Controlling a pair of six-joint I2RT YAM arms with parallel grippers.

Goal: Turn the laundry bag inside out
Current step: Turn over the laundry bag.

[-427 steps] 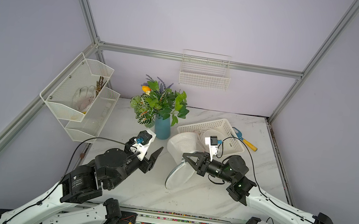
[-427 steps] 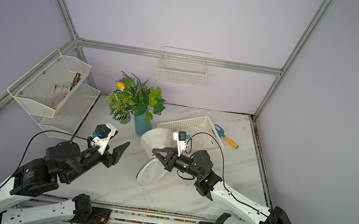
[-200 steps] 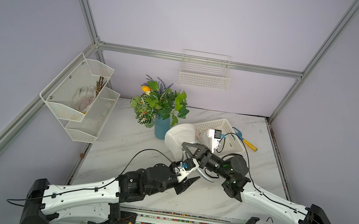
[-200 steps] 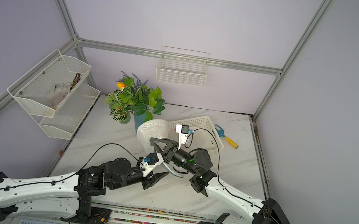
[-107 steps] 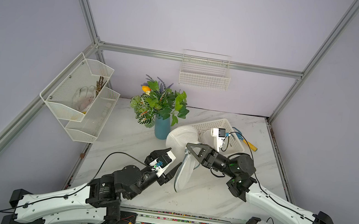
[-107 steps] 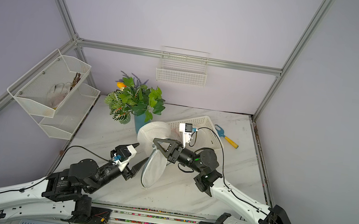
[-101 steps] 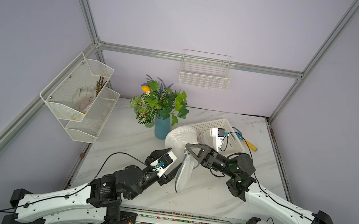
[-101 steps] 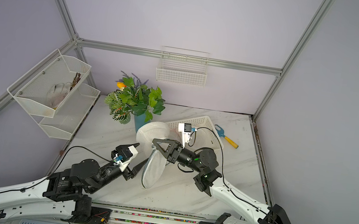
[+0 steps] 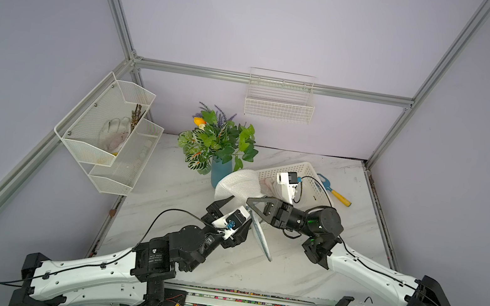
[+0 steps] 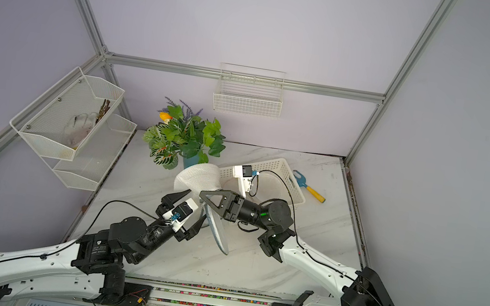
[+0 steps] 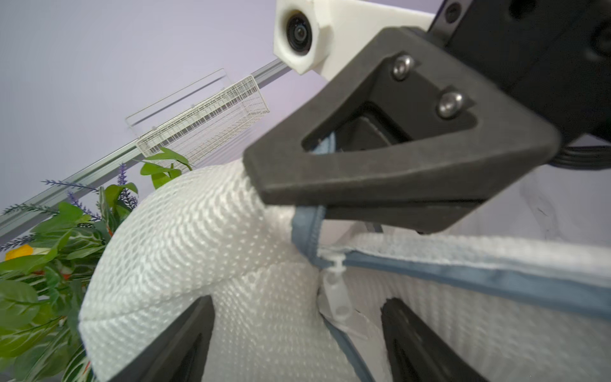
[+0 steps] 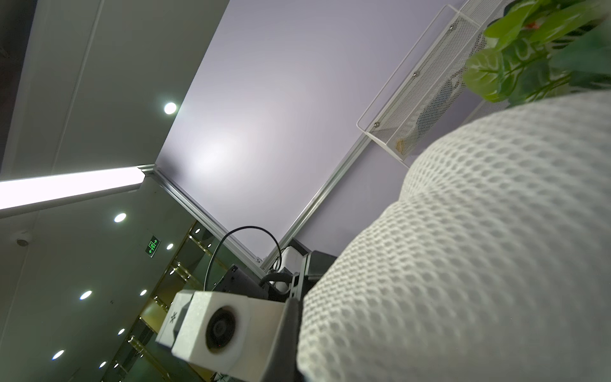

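Both reach inward: right hand [image 9: 250,201] clenches the laundry bag [image 9: 240,182], left hand [image 11: 297,299] released.

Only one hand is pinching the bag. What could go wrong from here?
The right hand pinches mesh and blue zipper trim; the laundry bag may slip out under a pull. The open left hand straddles mesh beside the zipper pull and might snag it. The vase stands just behind; a tug could tip it.
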